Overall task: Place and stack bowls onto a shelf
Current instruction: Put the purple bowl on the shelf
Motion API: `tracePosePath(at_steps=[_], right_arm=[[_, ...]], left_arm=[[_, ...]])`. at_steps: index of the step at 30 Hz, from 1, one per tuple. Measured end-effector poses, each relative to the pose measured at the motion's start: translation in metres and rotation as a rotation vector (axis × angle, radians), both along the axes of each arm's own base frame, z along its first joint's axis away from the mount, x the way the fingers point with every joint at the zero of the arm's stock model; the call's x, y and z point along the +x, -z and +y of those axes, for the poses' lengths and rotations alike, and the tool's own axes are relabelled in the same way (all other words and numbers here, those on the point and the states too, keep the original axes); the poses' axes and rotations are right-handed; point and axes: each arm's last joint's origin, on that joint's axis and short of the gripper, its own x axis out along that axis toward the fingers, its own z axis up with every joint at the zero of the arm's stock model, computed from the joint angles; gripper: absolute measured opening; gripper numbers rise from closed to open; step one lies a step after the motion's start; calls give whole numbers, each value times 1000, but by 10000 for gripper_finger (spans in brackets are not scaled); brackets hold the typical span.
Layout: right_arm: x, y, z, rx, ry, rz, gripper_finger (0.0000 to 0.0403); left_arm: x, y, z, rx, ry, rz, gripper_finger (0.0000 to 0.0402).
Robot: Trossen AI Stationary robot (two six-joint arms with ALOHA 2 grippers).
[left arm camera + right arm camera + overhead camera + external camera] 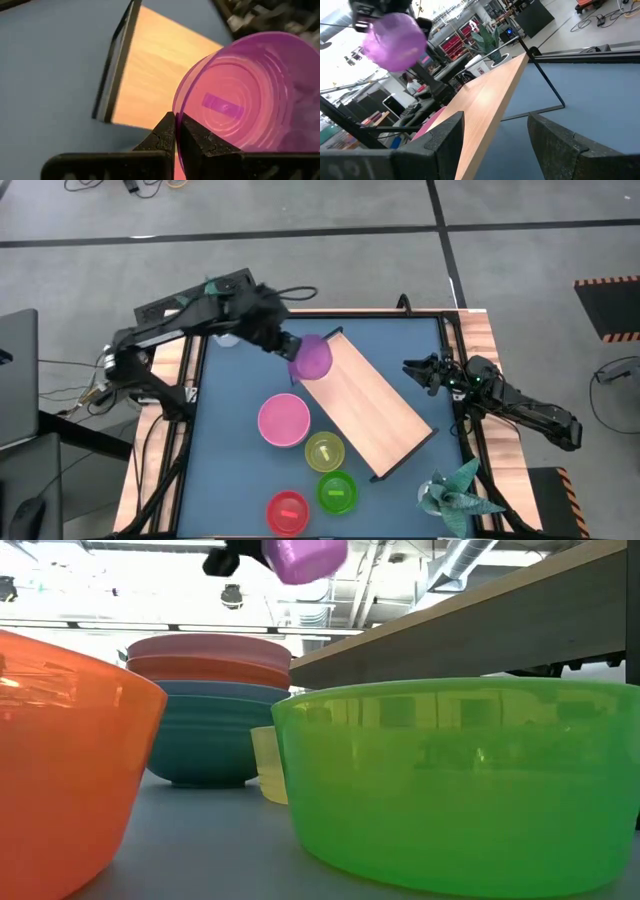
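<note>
My left gripper (pixel 291 348) carries a small purple bowl (pixel 312 358) in the air over the far-left end of the shelf (pixel 368 406), a light wood board in a thin black frame lying slantwise on the blue table. In the low view the purple bowl (pixel 305 557) floats high above the others. A large pink bowl (pixel 284 420) sits on a teal one (pixel 205 735); a yellow-green bowl (pixel 324 451), a green bowl (pixel 337 492) and a red bowl (pixel 288 512) rest on the tabletop nearby. My right gripper (pixel 416 369) waits open at the table's right edge. My left gripper pinches the purple bowl's rim (pixel 176 107), one finger (pixel 197 142) inside the bowl and one finger (pixel 162 137) outside. The fingers come from the table's left side, slanting down. The bowl is lifted clear and tilted somewhat, its base downward.
A teal folded-paper ornament (pixel 452 490) lies at the near right corner. Wooden side rails (pixel 484 350) bound the blue tabletop (pixel 230 400). The shelf board is bare along its length.
</note>
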Motion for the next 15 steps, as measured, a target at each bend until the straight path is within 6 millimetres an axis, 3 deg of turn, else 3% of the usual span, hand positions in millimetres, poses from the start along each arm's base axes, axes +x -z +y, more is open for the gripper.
tracePosePath(at_steps=[6, 15], right_arm=[[0, 0, 0, 0, 0, 0, 245], [0, 0, 0, 1, 0, 3, 245]], left_arm=[[32, 27, 32, 15, 42, 107, 0], [65, 65, 48, 8, 107, 210, 0]])
